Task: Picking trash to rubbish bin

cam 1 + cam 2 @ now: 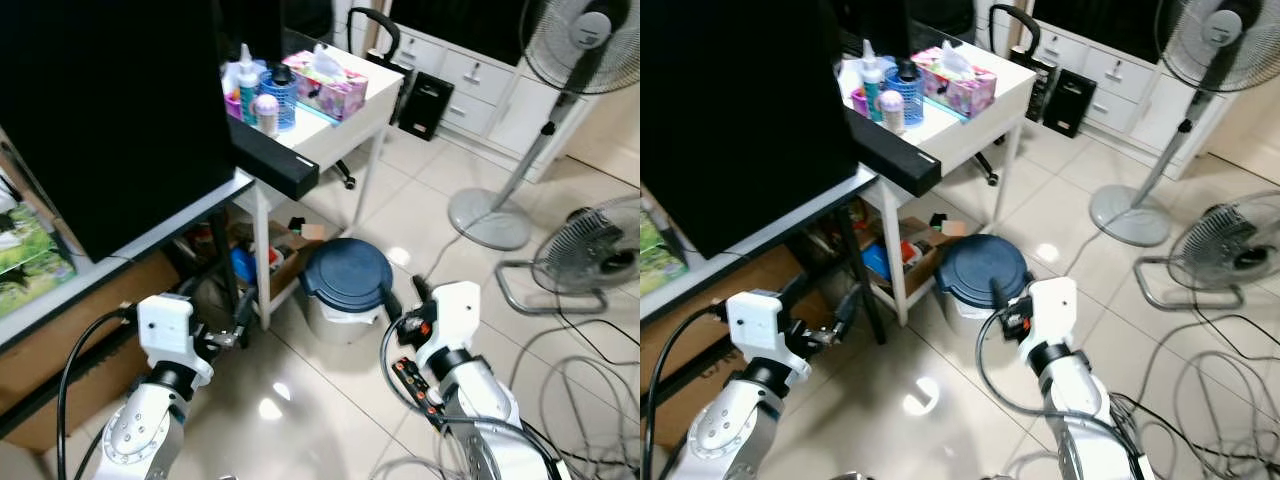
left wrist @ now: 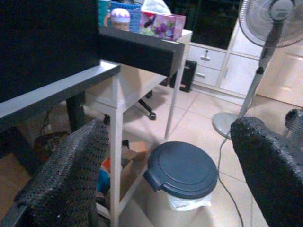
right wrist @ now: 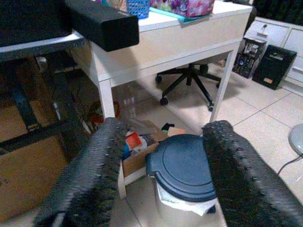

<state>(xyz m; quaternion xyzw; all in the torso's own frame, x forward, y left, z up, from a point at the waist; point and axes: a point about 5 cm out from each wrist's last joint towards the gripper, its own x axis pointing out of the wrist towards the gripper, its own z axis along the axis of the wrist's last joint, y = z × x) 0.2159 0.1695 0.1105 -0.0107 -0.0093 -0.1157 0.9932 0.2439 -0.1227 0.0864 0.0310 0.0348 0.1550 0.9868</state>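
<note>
Rubbish bin stands on the tiled floor beside the leg of the white tabletop, blue lid closed, white liner showing at the rim. Cardboard box of clutter sits under the tabletop, just beside the bin. Right claw and left claw both gape, empty, facing the bin. Two fans stand close together.
</note>
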